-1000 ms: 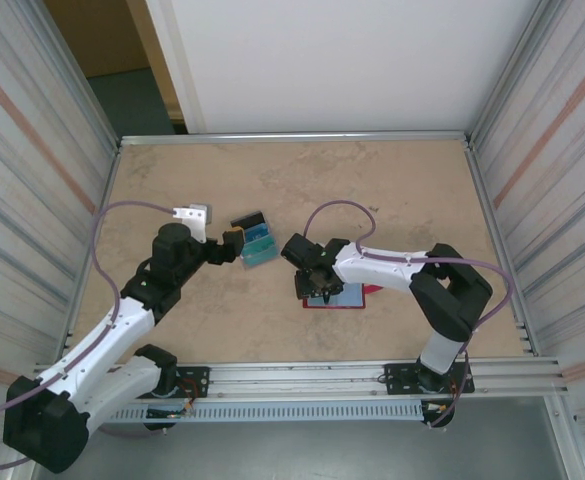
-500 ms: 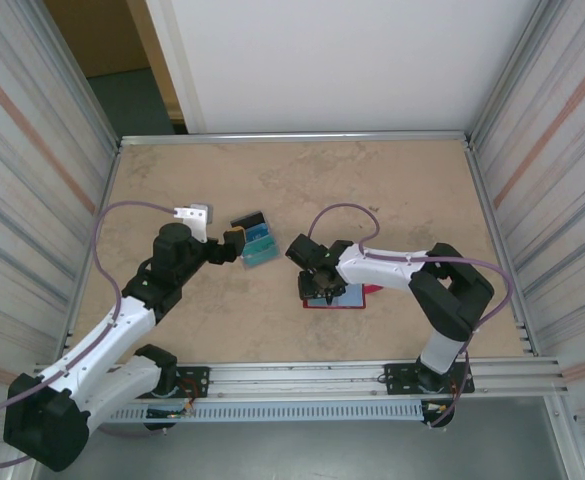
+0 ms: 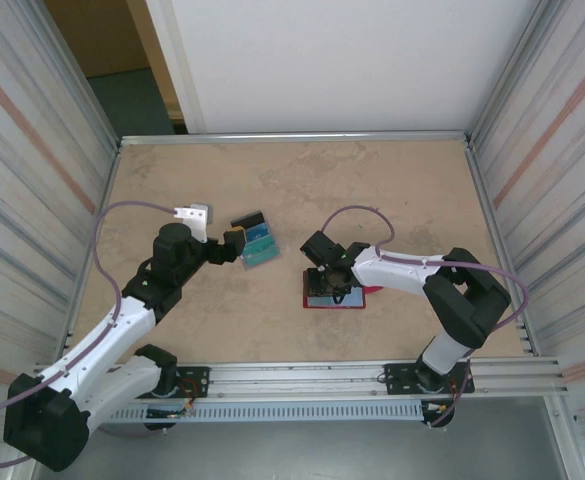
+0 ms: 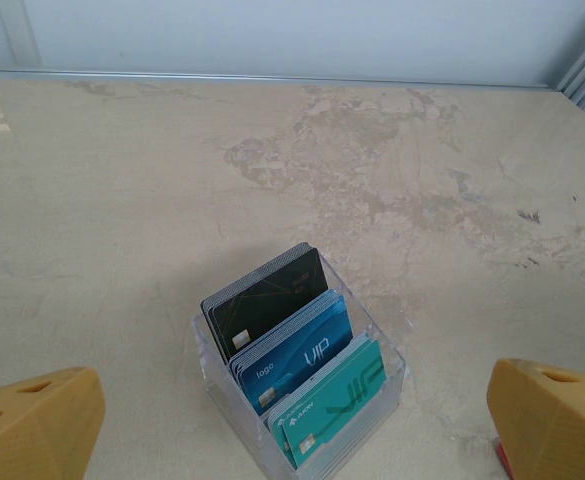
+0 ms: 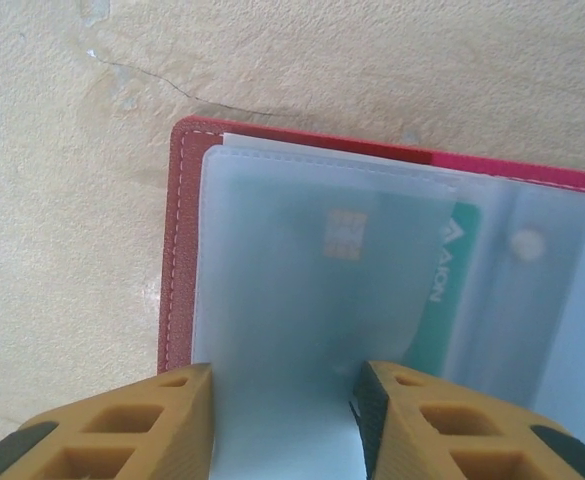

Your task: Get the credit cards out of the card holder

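The table, a flat beige top with a mottled, stone-like pattern, is being enclosed by ribbed metal walls at 2 sides and a smooth white wall behind. The card holder is lying open on the table in front of the right arm. Its dark-red grained cover is being edged by pale stitching. Through 1 milky plastic sleeve a green card with a chip is being seen. The right gripper is being held over this sleeve, its 2 ochre fingers partly spread; contact cannot be told. The left gripper is being shown spread wide, holding nothing, near a clear plastic box. In it, standing cards are being grouped in black, blue and teal.
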